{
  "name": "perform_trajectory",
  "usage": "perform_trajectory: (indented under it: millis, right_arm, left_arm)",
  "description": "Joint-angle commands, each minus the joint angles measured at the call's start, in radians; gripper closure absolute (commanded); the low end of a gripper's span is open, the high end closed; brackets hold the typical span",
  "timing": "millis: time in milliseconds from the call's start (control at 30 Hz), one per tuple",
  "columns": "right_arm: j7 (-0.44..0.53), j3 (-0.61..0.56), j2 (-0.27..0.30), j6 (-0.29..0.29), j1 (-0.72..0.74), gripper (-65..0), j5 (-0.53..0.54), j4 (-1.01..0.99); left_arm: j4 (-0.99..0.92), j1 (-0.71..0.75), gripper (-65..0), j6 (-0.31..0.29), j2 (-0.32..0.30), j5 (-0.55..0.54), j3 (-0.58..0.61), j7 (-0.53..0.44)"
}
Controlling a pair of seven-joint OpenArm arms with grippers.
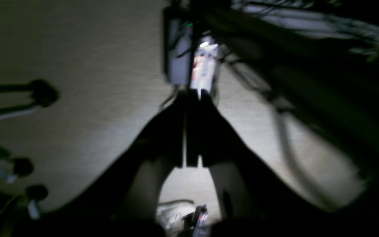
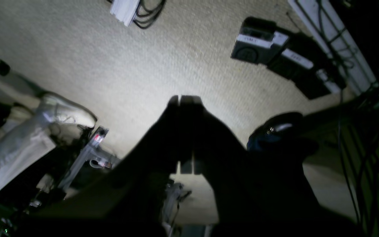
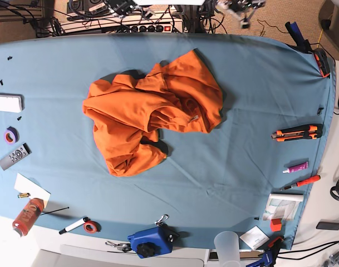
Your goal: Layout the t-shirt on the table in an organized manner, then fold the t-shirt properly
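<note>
Off the counter's edge, my left tool (image 1: 193,93) and right tool (image 2: 185,98) hang over carpet, both pinched tight on nothing. Up top, the t-shirt (image 3: 150,117) lies crumpled mid-counter (image 3: 252,100).

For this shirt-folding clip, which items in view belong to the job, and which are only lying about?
Part of the job:
- t-shirt, crumpled, not laid out
- table under it

Lying about:
- remote
- purple tape roll
- orange utility knife
- blue device
- marker pen
- orange bottle
</note>
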Motion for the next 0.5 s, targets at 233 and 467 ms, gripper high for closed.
perform_trajectory:
  millis: [233,467]
  right_arm:
    - [-0.023,0.002,0.168,-0.008,-0.215,0.0,0.010,0.350]
    - [-0.153,0.002,0.303,-0.152,-0.381,0.0,0.009,0.706]
  left_arm:
    - [0.278,0.220,0.0,-0.008,-0.106,-0.069,0.000,0.026]
    - [0.665,0.435,0.0,-0.004,-0.150,-0.285,-0.001,0.245]
